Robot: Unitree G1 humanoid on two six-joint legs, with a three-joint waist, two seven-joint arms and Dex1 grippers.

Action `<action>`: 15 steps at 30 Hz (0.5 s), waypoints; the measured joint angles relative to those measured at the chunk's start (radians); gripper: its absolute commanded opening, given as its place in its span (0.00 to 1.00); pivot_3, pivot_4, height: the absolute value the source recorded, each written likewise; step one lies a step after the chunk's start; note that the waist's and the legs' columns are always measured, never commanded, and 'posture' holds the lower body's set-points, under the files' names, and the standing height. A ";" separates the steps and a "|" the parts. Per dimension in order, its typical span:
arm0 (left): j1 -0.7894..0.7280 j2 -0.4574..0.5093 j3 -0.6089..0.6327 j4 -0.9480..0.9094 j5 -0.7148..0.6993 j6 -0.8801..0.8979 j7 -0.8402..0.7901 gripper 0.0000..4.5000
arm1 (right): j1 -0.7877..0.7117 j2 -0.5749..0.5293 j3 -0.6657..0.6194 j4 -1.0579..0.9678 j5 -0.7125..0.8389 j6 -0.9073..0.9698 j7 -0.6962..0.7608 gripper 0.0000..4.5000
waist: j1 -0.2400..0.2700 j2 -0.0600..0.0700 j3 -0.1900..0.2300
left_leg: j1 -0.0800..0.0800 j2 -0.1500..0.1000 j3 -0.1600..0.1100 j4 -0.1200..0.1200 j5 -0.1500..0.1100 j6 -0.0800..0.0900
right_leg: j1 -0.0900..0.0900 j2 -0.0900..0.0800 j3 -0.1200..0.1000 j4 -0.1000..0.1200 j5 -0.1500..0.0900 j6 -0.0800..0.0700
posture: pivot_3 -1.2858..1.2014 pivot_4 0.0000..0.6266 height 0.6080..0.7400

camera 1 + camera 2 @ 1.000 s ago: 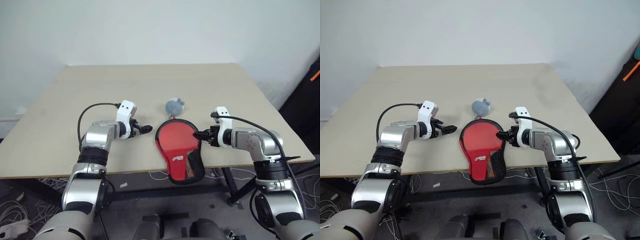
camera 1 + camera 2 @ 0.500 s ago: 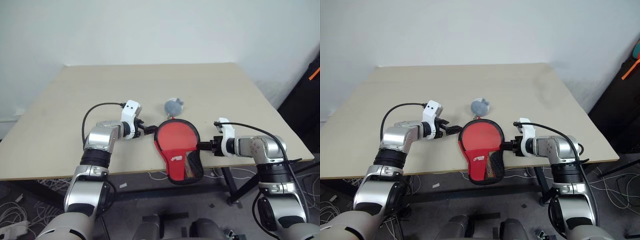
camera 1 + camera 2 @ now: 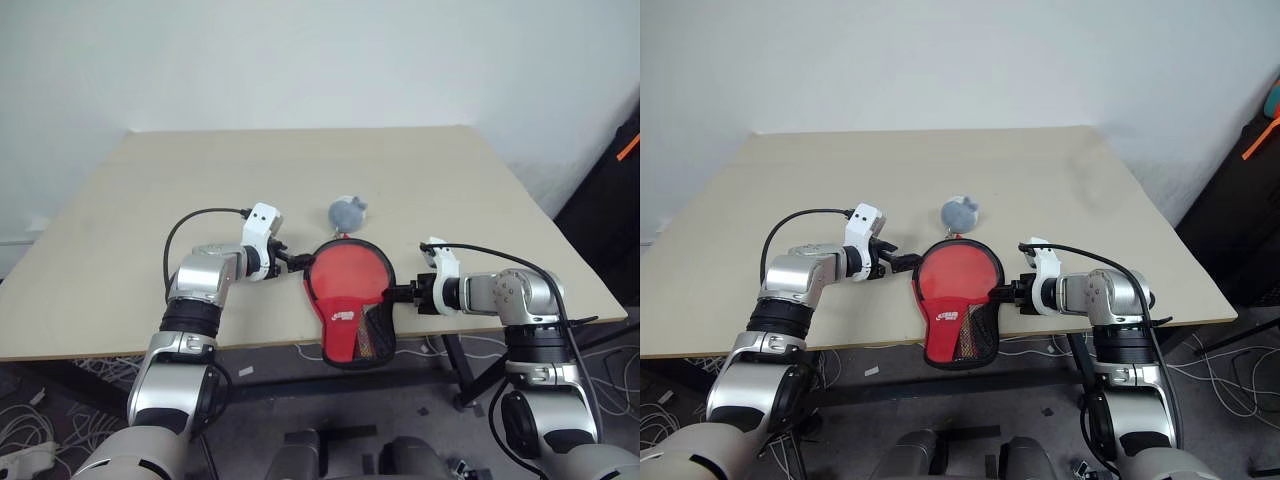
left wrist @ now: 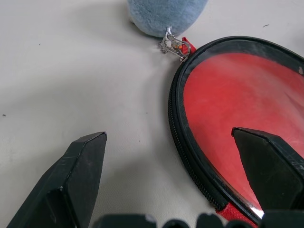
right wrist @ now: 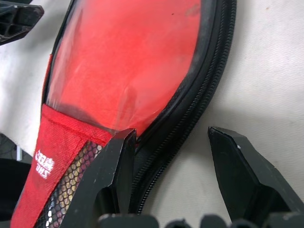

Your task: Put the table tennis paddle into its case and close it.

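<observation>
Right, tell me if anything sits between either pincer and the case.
Nothing visible does. The open left pincer and open right pincer each straddle the zip rim of the black paddle-shaped fabric case. The small grey-blue soft ball lies beyond its head.

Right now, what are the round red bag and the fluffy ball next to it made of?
The case looks like black fabric with a zip around its rim and a shiny clear plastic window; glare streaks show on it, with red seen through. Its lower panel looks like red woven cloth and black mesh. The ball looks like soft grey-blue plush, with a fuzzy surface.
</observation>
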 measured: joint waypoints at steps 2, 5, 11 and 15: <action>0.001 0.000 0.000 0.000 0.000 0.001 0.000 1.00 | -0.010 0.000 -0.020 0.015 0.005 0.008 -0.001 0.58 | 0.000 0.000 0.000 | 0.000 0.000 0.000 0.000 0.000 0.000 | 0.000 0.000 0.000 0.000 0.000 0.000 | 0.52 0.00 0.87; 0.006 0.000 0.000 0.000 0.000 0.003 0.001 1.00 | -0.032 0.000 -0.049 0.034 0.017 0.028 -0.001 0.58 | 0.000 0.000 0.000 | 0.000 0.000 0.000 0.001 0.000 0.000 | 0.000 0.000 0.000 0.000 0.000 0.000 | 0.52 0.00 0.87; 0.007 0.000 0.000 0.000 0.000 0.003 0.003 1.00 | -0.040 0.003 -0.064 0.048 0.023 0.050 -0.013 0.58 | 0.002 0.000 0.000 | 0.000 0.000 0.000 0.002 0.000 0.000 | 0.001 0.000 0.000 0.000 0.001 0.001 | 0.52 0.00 0.87; 0.007 -0.001 0.000 0.000 0.000 0.003 0.008 1.00 | -0.037 0.007 -0.046 0.048 0.021 0.045 -0.028 0.58 | 0.001 0.000 0.000 | 0.000 0.000 0.000 0.003 0.000 0.000 | 0.001 0.000 0.000 0.000 0.001 0.001 | 0.52 0.00 0.87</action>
